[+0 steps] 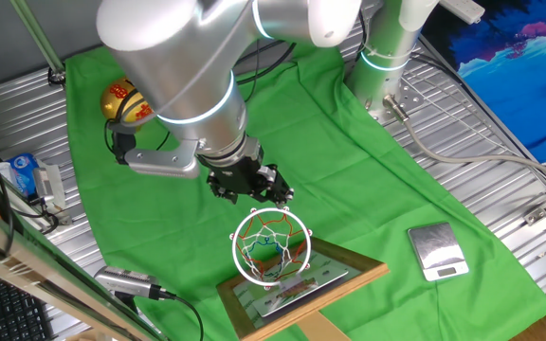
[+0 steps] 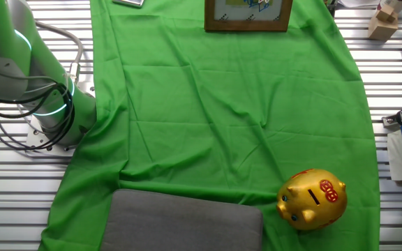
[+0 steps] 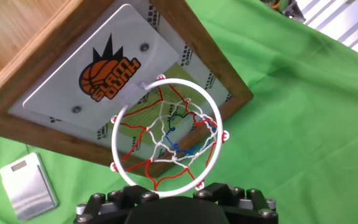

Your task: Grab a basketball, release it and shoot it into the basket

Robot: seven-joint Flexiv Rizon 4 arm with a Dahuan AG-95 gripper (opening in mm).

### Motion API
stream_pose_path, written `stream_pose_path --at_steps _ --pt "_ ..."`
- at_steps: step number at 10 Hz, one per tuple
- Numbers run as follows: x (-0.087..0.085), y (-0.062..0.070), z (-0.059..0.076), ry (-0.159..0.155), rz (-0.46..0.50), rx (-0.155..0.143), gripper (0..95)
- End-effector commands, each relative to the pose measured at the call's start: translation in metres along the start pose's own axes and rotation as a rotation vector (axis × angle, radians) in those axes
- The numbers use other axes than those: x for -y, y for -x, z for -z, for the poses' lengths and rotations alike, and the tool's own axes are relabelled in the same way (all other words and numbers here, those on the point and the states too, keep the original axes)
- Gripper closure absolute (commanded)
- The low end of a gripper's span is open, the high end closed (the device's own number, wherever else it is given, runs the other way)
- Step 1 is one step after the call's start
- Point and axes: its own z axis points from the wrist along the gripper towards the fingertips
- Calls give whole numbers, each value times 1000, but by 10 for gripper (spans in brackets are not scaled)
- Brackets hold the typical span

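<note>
the gripper [image 1: 254, 185] hangs just behind the basket's [image 1: 271, 248] white ring; in the hand view its dark body sits at the ring's near rim, and i cannot tell whether the fingers are apart or together. the ball is not visible in any view. green cloth [image 1: 349, 161] lies open right of the hoop up to the scale [image 1: 437, 251]. the piggy bank [image 1: 126, 102] stands well apart, behind the arm.
</note>
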Motion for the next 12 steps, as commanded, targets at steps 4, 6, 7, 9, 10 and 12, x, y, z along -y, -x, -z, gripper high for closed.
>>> stream_pose_path --at_steps 4,6,7,9,10,12 --pt "0 0 0 -10 -8 -14 190" --pt "0 0 0 -9 -10 -12 380" --pt "0 0 0 -9 -16 -13 380" --pt "0 0 0 -12 -34 -17 950" --pt "0 0 0 -14 -33 -20 950" --pt "0 0 0 -18 -33 -24 950"
